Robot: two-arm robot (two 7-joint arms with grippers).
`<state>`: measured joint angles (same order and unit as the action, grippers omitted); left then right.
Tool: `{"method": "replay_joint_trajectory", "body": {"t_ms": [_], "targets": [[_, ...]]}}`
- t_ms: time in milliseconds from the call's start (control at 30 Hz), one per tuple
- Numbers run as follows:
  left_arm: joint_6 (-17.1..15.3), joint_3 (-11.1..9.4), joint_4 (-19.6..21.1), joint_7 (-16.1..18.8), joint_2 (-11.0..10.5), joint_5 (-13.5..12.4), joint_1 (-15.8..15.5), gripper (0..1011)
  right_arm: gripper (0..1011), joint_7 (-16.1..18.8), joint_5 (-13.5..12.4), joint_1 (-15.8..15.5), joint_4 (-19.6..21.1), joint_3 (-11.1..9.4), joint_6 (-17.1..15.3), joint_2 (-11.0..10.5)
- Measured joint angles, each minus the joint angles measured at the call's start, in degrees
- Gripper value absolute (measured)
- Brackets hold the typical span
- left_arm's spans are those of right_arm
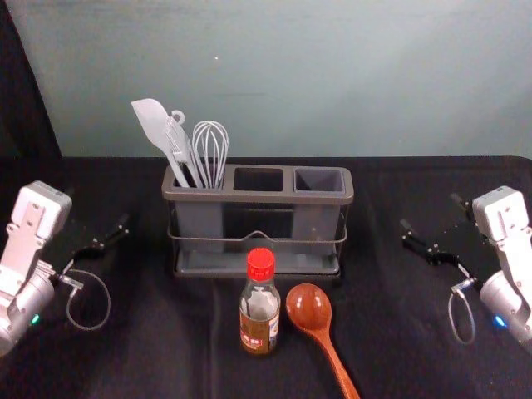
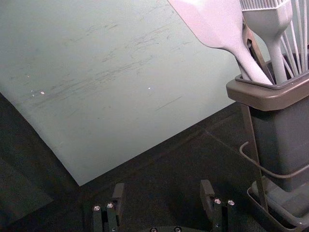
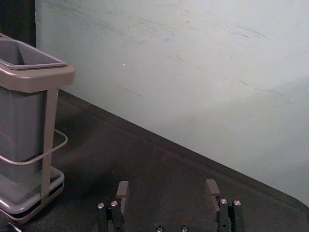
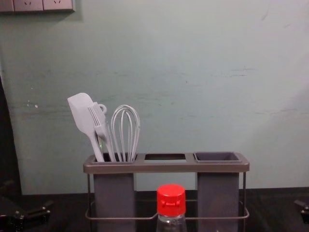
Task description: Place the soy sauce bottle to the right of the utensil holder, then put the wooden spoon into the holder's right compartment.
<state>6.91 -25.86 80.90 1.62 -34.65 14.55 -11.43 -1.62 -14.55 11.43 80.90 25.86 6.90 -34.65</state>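
Observation:
The utensil holder stands at the table's back middle; its left compartment holds a spatula, brush and whisk, and its right compartment looks empty. Upright in front of it is the soy sauce bottle, whose red cap shows in the chest view. The wooden spoon lies just right of the bottle, bowl toward the holder. My left gripper is left of the holder; in its wrist view the left gripper is open and holds nothing. My right gripper, right of the holder, is likewise an open right gripper in its wrist view.
A pale green wall rises behind the black-covered table. Room lies between the holder's right side and my right gripper. White utensils stick up well above the holder's rim.

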Motion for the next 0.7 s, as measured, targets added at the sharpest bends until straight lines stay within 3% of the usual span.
{"method": "replay_joint_trajectory", "body": {"t_ms": [700], "targets": [[0.00,0.00,0.00,0.00,0.00,0.00,0.00,1011,1003,0.00,0.00,0.00,0.00,0.00,0.00,0.00]]}}
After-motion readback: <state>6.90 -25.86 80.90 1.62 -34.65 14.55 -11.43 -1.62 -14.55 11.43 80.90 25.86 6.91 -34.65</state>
